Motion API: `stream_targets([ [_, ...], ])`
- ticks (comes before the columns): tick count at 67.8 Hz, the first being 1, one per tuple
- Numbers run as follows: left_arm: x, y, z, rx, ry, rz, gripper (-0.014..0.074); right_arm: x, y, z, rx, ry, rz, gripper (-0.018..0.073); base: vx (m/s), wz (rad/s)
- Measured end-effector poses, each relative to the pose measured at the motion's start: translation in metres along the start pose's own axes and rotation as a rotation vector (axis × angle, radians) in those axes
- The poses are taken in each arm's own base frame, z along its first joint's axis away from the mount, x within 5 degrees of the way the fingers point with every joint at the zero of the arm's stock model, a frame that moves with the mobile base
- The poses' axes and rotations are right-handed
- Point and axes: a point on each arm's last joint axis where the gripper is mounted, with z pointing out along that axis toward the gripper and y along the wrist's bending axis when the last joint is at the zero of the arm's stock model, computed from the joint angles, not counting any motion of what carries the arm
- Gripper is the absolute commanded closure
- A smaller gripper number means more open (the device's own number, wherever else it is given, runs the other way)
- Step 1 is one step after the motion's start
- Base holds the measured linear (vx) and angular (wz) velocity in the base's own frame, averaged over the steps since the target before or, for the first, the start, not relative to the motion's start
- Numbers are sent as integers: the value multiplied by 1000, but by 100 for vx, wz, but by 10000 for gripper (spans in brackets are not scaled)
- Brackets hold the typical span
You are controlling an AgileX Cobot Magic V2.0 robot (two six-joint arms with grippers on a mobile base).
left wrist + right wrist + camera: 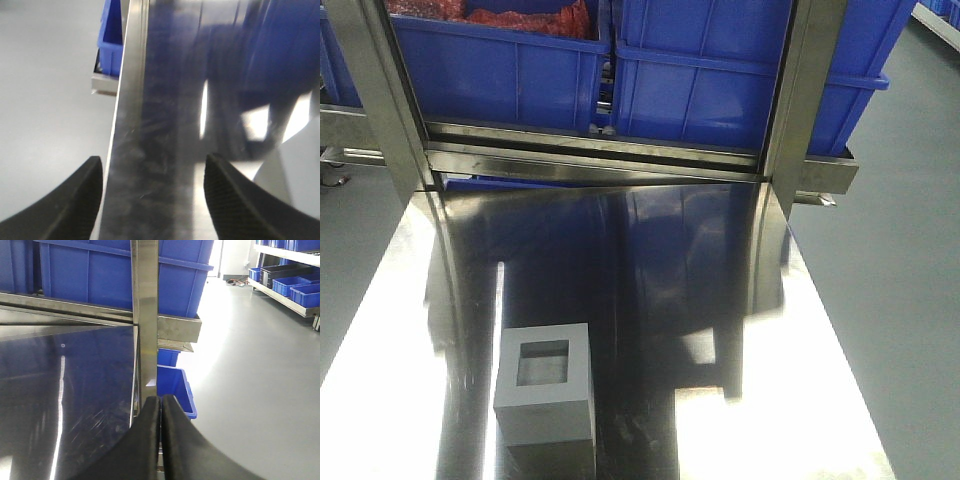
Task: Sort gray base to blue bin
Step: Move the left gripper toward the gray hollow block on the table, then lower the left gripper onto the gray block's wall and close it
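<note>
Two blue bins stand on the rack at the far end of the table (650, 250): the left bin (500, 75) has something red heaped in it, and the right bin (720, 90) shows me only its outer wall. The base (544, 385) sits on the bare steel at the near left of my front view, upright with its square recess facing up. It is well apart from both bins and nothing touches it.

On the left wrist camera, the left gripper (152, 200) is spread wide with nothing between its black fingers (235, 200). It hangs over the table's left edge, one finger over the steel and the other out over the gray floor (50, 100). The base does not show in that view.

On the right wrist camera, the right gripper (160, 440) has its fingers pressed flat together and holds nothing. It points at the rack's steel post (145, 315) at the table's right edge. A smaller bin (176, 387) sits low beside that post — whether it is on the floor, I can't tell.
</note>
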Motion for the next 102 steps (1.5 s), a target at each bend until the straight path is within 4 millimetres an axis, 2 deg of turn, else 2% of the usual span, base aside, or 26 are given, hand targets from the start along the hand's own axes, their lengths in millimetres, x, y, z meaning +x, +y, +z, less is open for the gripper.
stream_targets([
  [9, -7, -7, 0, 67, 4, -52, 165, 0, 0, 0, 0, 0, 0, 564, 0, 0],
  [19, -21, -25, 7, 220, 59, -53, 165, 0, 0, 0, 0, 0, 0, 564, 0, 0],
  [32, -37, -50, 27, 438, 163, -44, 165, 0, 0, 0, 0, 0, 0, 564, 0, 0],
  [40, -41, -66, 44, 504, 254, 2, 165, 0, 0, 0, 0, 0, 0, 564, 0, 0],
  [50, -45, -92, 56, 566, 312, 78, 165, 0, 0, 0, 0, 0, 0, 564, 0, 0],
  [59, -48, -113, 66, 539, 346, 123, 165, 0, 0, 0, 0, 0, 0, 564, 0, 0],
  [65, -49, -120, 75, 460, 388, 143, 165, 0, 0, 0, 0, 0, 0, 564, 0, 0],
  [73, -47, -132, 86, 357, 422, 184, 165, 0, 0, 0, 0, 0, 5, 564, 0, 0],
  [85, -40, -154, 99, 297, 469, 230, 165, 0, 0, 0, 0, 0, 5, 564, 0, 0],
  [102, -33, -157, 122, 182, 563, 213, 165, 0, 0, 0, 0, 0, 0, 564, 0, 0],
])
